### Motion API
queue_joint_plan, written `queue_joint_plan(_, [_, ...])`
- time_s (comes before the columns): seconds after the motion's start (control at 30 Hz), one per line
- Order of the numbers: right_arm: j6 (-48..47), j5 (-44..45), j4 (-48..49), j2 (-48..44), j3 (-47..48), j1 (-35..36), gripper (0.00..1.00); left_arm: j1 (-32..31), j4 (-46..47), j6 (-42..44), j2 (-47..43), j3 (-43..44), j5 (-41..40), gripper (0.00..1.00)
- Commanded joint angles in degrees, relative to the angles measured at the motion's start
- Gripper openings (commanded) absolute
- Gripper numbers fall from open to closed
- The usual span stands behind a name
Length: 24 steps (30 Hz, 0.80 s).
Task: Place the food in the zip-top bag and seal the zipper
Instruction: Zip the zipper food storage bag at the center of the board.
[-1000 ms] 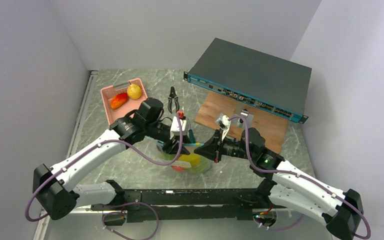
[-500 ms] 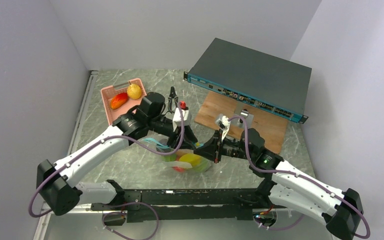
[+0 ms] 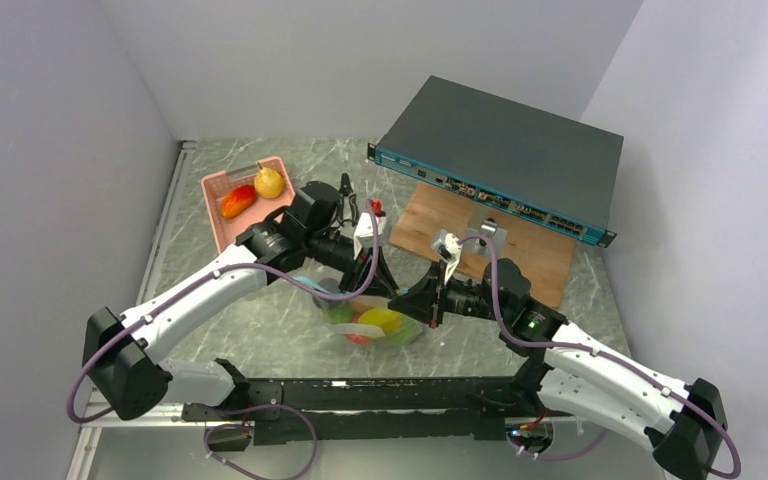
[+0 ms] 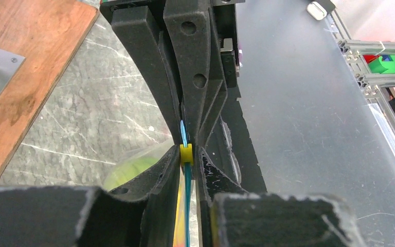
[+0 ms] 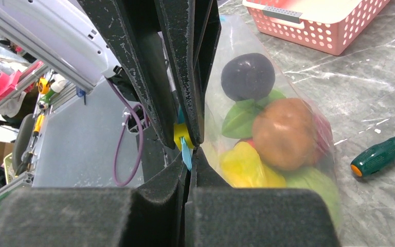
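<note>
A pink basket (image 3: 222, 225) at the far left holds 2 loose pieces, a yellow pear (image 3: 269, 182) and a red-orange one (image 3: 237, 201). Black pliers (image 3: 344, 185) lie beside it, partly under the left arm. A green screwdriver (image 5: 383, 154) lies just beyond the zip-top bag (image 3: 375, 325). A rack unit (image 3: 500, 150) overhangs a wooden board (image 3: 440, 215) at the far right.

The bag sits near the worktop's (image 3: 280, 335) front edge, with the food (image 5: 283, 134) packed inside. The right hand (image 5: 187, 159) is clamped on the teal zipper (image 4: 186, 206). The left hand (image 4: 187, 154), jaws narrow, pinches the strip at its yellow slider (image 4: 185, 153), tip to tip with the right.

1 second ago the left hand was already near the bag's middle; it has moved only slightly since.

Bare worktop lies left of the bag.
</note>
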Motion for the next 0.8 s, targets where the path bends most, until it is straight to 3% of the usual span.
queue_joint_plan(0.0, [-0.36,-0.3,3.06,-0.75,0.84,-0.04,0.0,-0.84,-1.32,0.0,1.07,3.28,3.76,0.2])
queue_joint_plan(0.43, [-0.05,5.52,1.17,-1.86,1.19,0.78,0.0,-1.76,-6.83,2.52,3.47,6.26,1.32,0.0])
queue_joint_plan(0.77, [3.02,19.79,-3.8,-9.24,-0.14,0.96,0.0,-1.21,-9.45,4.65,3.22,6.88,-3.25,0.0])
